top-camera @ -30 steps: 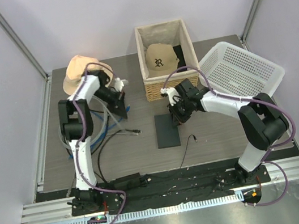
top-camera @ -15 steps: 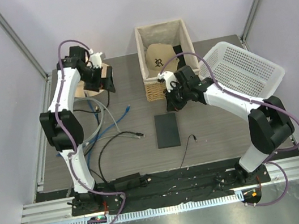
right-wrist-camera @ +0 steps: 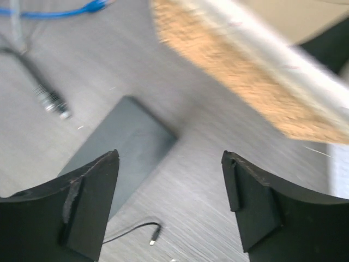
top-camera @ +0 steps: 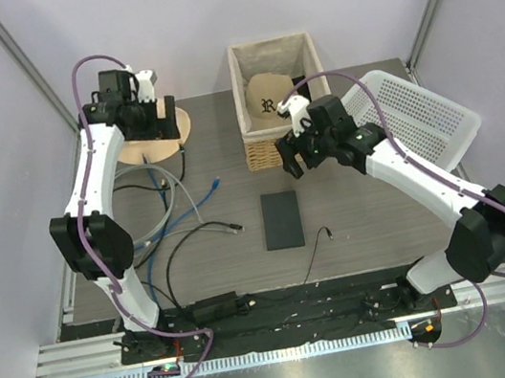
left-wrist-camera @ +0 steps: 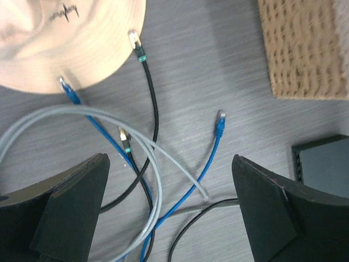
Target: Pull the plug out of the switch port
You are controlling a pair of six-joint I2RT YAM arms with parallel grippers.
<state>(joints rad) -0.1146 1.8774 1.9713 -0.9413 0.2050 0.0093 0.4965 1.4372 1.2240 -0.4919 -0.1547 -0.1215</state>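
The switch [top-camera: 282, 220] is a flat dark box lying in the middle of the table; I see no cable in its sockets. It also shows in the right wrist view as the switch [right-wrist-camera: 117, 147] and at the edge of the left wrist view as the switch [left-wrist-camera: 322, 164]. Loose plugs lie around it: a thin black lead's plug [top-camera: 327, 231], a black plug [top-camera: 232, 224] and a blue plug [left-wrist-camera: 220, 117]. My right gripper [top-camera: 294, 161] hangs open above the table behind the switch, with its jaws [right-wrist-camera: 170, 155] empty. My left gripper [top-camera: 179, 128] is open and raised at the far left, and its jaws [left-wrist-camera: 170, 161] are empty too.
A tan hat [top-camera: 151, 133] lies under the left gripper. A wicker basket [top-camera: 288, 139] holding a cap stands behind the switch, with a white plastic basket [top-camera: 406, 120] at its right. Blue, grey and black cables [top-camera: 174, 212] tangle at the left. A black adapter [top-camera: 216, 305] sits near the front edge.
Both grippers have opened. The left arm swung up and back from the cables to above the hat. The right gripper lifted off the switch's far end toward the wicker basket.
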